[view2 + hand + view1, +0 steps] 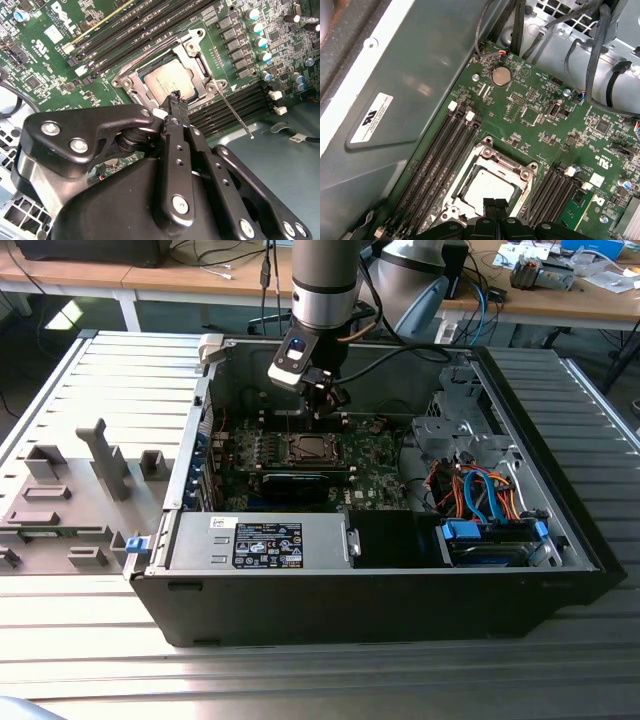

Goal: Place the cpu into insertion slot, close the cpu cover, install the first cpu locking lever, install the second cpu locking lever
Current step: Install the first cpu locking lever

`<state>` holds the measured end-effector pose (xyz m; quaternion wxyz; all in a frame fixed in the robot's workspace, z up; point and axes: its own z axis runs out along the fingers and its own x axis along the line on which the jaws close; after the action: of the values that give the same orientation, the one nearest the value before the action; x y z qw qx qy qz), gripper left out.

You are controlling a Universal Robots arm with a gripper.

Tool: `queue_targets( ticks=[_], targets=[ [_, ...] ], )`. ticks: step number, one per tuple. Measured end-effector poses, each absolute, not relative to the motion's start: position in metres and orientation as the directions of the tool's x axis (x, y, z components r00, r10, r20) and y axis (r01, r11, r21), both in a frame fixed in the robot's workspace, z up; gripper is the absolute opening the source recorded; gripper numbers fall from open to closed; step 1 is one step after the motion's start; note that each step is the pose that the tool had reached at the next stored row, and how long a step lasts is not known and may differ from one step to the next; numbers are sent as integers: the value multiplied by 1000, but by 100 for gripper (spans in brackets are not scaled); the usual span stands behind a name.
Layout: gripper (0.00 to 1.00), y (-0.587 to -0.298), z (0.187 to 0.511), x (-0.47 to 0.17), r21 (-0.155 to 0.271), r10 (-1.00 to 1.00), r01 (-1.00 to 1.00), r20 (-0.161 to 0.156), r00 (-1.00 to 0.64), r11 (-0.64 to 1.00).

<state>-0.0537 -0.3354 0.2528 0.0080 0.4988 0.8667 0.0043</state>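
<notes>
The open computer case (380,605) lay on a ribbed grey table (300,680) with wooden desks (560,302) behind it and a white label (370,117) on its inner wall. The gripper (175,96), jaws pressed together and empty, hovered over the cpu (167,82). The cpu sat in the insertion slot (195,91) beneath the lowered cpu cover (199,50).

Silver-grey cylindrical arm (325,280); black cable (400,347) alongside; matte black tool (176,100), jointed links, silver screw heads (180,204).

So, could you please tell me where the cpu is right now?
In both wrist views the cpu lies flat on the green motherboard, framed by the cpu cover, between two banks of memory slots, just beyond the end effector.
</notes>
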Motion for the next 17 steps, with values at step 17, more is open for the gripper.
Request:
queue_targets(
  ticks=[17],
  targets=[
    [11,-335,253,-54,15,850,850,-10,-526,526]
  ],
)
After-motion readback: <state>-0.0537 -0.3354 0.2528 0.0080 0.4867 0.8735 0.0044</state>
